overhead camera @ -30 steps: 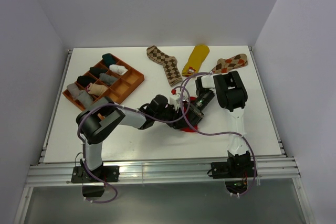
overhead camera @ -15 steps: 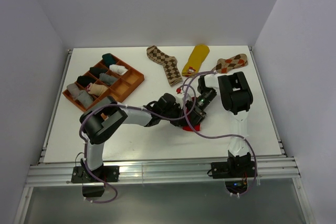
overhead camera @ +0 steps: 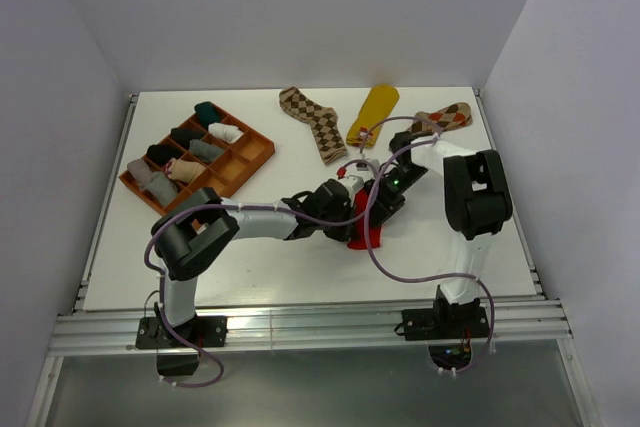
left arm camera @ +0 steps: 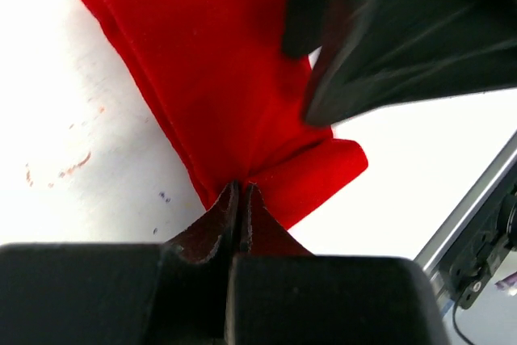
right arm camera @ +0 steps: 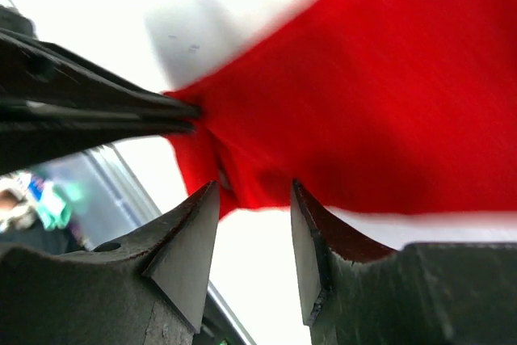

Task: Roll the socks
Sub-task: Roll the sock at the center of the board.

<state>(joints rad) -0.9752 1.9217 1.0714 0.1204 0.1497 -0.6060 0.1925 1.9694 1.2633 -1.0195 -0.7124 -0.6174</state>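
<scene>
1. Left tool (left arm camera: 241, 191) — jaws pinched shut on a folded end of the red sock (left arm camera: 210, 62), which lies on the tabletop (overhead camera: 250, 257) just toward 3 o'clock of centre.
2. Right tool (right arm camera: 254, 199) — jaws apart at that end of the sock; it may be touching the cloth, but the blur hides it.
3. Farther off, from 12 to 1 o'clock: a brown argyle sock (overhead camera: 315, 123), the mustard sock (overhead camera: 376, 111) and a second argyle sock (overhead camera: 440, 120).
4. At 10 o'clock, the orange tray (overhead camera: 262, 147) holds rolled socks.

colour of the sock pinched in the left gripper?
Red fabric sock; left wrist view shows it best.
</scene>
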